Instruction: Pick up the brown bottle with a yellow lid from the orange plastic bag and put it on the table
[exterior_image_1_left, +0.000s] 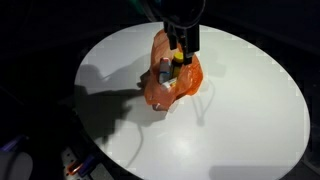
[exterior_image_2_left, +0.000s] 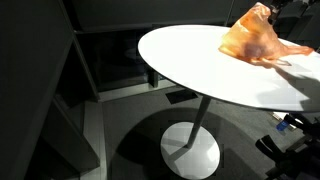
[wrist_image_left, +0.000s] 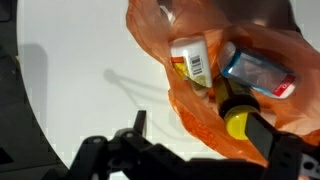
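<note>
Over the round white table (exterior_image_1_left: 250, 110), in an exterior view, the gripper (exterior_image_1_left: 179, 58) hangs at one orange bag (exterior_image_1_left: 170, 85). Both exterior views: one bag (exterior_image_2_left: 255, 38). Wrist view: jaws spread, empty; inside the bag lie one brown bottle (wrist_image_left: 233, 106) with yellow lid (wrist_image_left: 237, 123), one white bottle (wrist_image_left: 192, 62), one bluish container (wrist_image_left: 257, 73).

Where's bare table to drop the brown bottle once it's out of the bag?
The round white table is bare all round the orange plastic bag, widest between bag and rim in an exterior view. Crowded only inside the bag: the gripper hangs over the brown bottle with a yellow lid, beside a white bottle.
</note>
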